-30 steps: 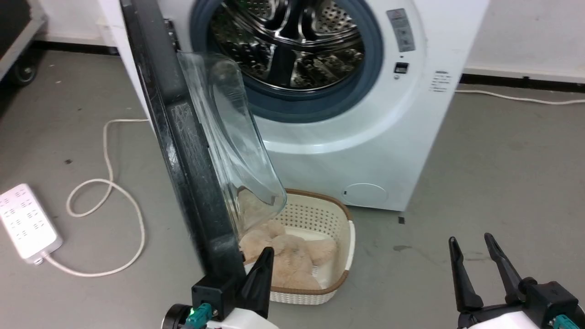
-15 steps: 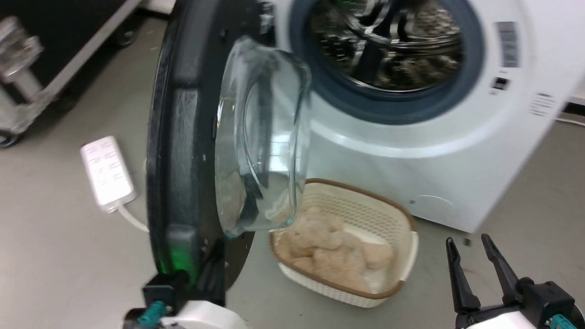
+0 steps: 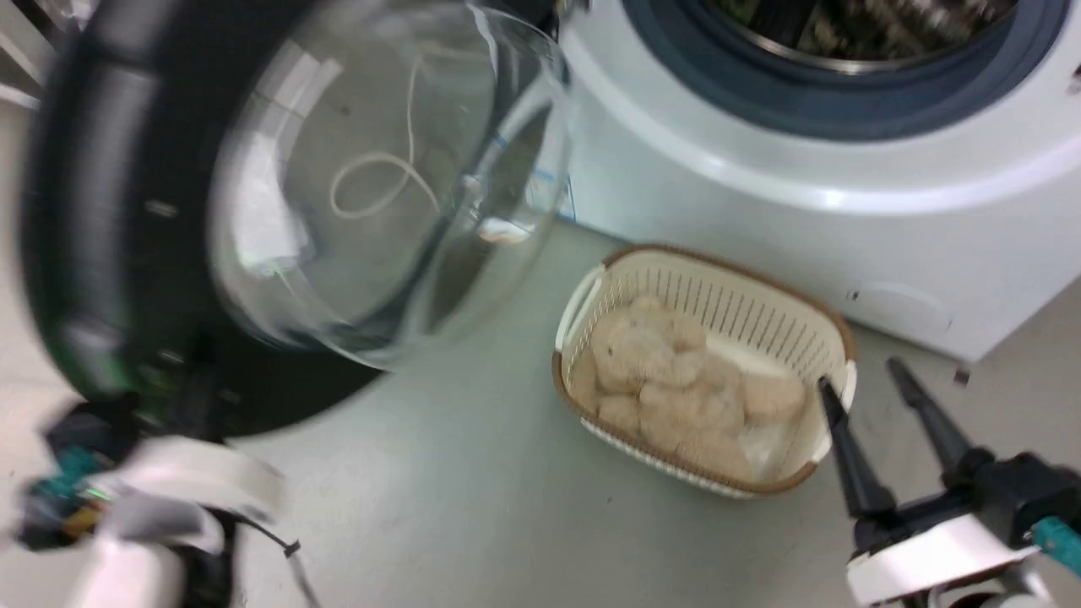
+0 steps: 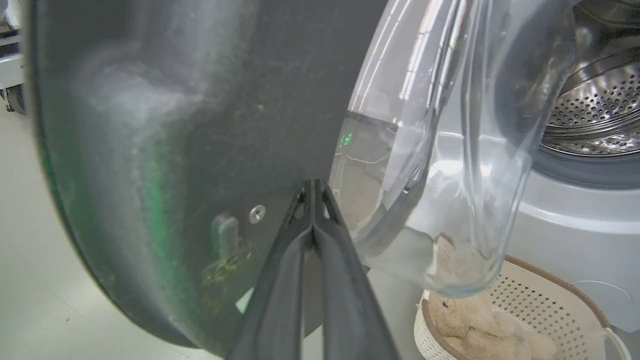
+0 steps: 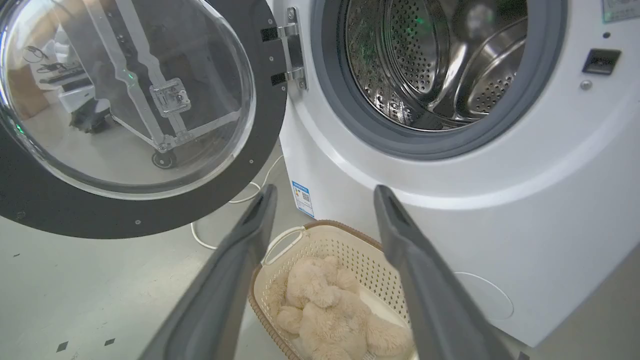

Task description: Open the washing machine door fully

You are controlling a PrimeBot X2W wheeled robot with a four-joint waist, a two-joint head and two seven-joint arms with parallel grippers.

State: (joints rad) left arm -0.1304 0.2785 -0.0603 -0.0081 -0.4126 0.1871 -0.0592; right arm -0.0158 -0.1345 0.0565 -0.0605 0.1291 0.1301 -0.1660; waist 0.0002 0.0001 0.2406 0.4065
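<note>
The washing machine door (image 3: 80,211), a black disc with a bulging clear glass bowl (image 3: 380,169), stands swung wide to the left of the white machine (image 3: 760,211). In the right wrist view the door (image 5: 125,220) hangs on its hinge (image 5: 292,47) with its inner side turned this way, beside the steel drum (image 5: 435,60). My left gripper (image 4: 314,186) is shut, with nothing between its fingers, and its tips lie against the door's black inner face (image 4: 175,125) near the lower rim. My right gripper (image 3: 863,388) is open, low at the right, apart from the door.
A cream basket (image 3: 811,338) holding a beige plush toy (image 3: 676,380) sits on the grey floor in front of the machine, just left of my right gripper. A small round white flap (image 3: 899,308) sits low on the machine. A white cable (image 5: 250,192) lies beside the machine.
The door has swung from nearly edge-on to wide open, its glass bowl now facing me. My left gripper went left with it. The head view has turned left and down.
</note>
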